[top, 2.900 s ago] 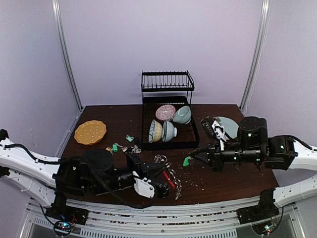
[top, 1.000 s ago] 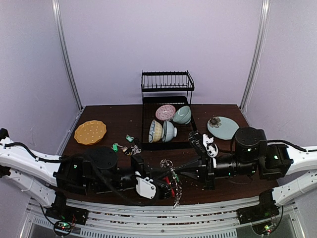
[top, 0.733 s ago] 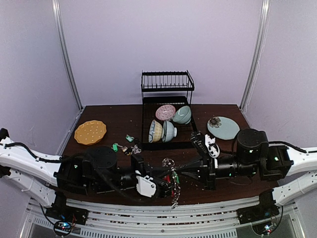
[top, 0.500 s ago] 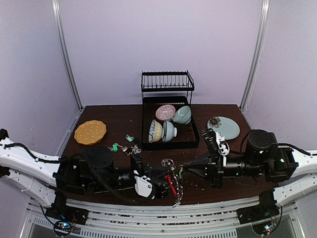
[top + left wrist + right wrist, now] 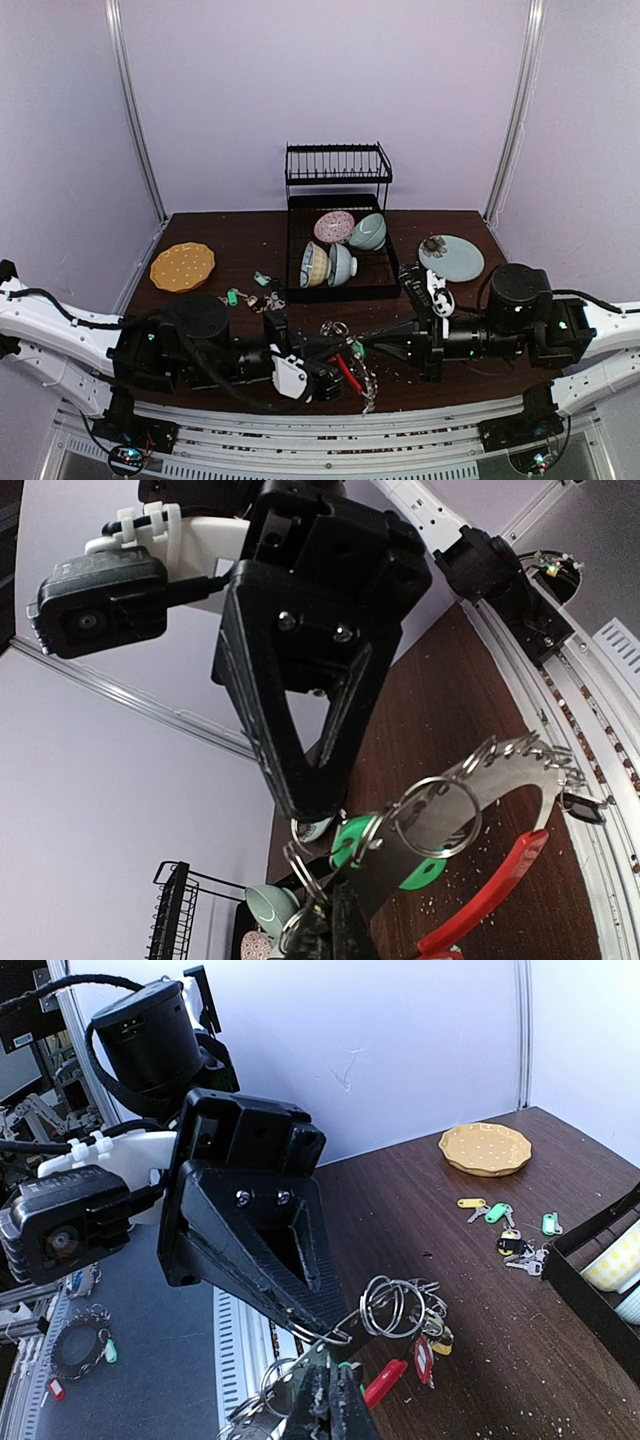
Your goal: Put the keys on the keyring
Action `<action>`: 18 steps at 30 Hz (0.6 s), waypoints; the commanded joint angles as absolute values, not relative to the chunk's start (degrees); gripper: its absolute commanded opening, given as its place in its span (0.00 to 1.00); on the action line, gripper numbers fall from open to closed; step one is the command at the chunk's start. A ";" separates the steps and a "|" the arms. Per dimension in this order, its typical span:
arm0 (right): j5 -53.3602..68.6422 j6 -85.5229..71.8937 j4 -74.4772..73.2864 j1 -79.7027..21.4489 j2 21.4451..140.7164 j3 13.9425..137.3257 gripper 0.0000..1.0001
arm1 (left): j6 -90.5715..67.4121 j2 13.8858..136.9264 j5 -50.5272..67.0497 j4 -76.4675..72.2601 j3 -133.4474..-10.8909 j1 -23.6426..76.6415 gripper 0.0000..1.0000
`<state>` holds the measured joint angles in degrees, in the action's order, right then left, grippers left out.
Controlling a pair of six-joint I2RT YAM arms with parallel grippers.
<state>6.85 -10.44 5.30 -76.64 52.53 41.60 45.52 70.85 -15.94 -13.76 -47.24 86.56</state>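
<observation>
The two hands meet tip to tip over the near middle of the bench [image 5: 220,240], and that meeting is what the coming move depends on. The left hand [image 5: 322,378] is closed on the keyring [image 5: 362,382] and holds it up off the bench. The red sleeve [image 5: 490,890] curves away below the grip, and the small split rings [image 5: 440,815] bunch along the silver arc.

The right hand [image 5: 370,347] reaches in from 3 o'clock in the overhead view, pointing toward 9 o'clock. Its fingers are pressed shut. By my reading they pinch the green-tagged key [image 5: 357,349], whose tag shows just off the tip and touches or overlaps the cluster of rings.

From the left hand, the key lies toward 2 o'clock, very near. From the right hand it sits straight ahead along the hand's own line.

In the left wrist view the green tag [image 5: 350,842] sits directly beneath the right hand's narrow tip, and one split ring crosses in front of it. Whether that ring already passes through the key's hole or merely lies across it, I cannot tell. The key's blade is hidden, so its long axis is not clear either.

The right hand is the one carrying the key, so I judge that the threading is its job, while the left hand only has to keep the ring steady and facing 3 o'clock. More tagged keys [image 5: 250,297] lie on the bench at about 10 o'clock from the left hand, well apart from both hands.
</observation>
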 commanded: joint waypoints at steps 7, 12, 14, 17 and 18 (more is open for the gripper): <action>5.89 -9.85 6.97 -77.11 53.62 43.44 0.00 | 45.79 71.29 -15.03 -17.21 -48.76 86.22 0.00; 6.13 -9.50 6.86 -77.01 53.67 43.68 0.00 | 45.69 71.21 -15.06 -16.80 -48.79 86.20 0.00; 5.03 -9.57 6.38 -77.00 53.55 43.76 0.00 | 45.69 71.06 -14.95 -16.99 -48.65 86.22 0.00; 3.82 -9.67 5.79 -77.00 52.76 43.63 0.00 | 45.67 71.06 -15.00 -16.74 -48.74 86.22 0.00; 3.86 -9.76 6.11 -77.02 52.40 43.52 0.00 | 45.66 71.10 -14.99 -16.63 -48.77 86.22 0.00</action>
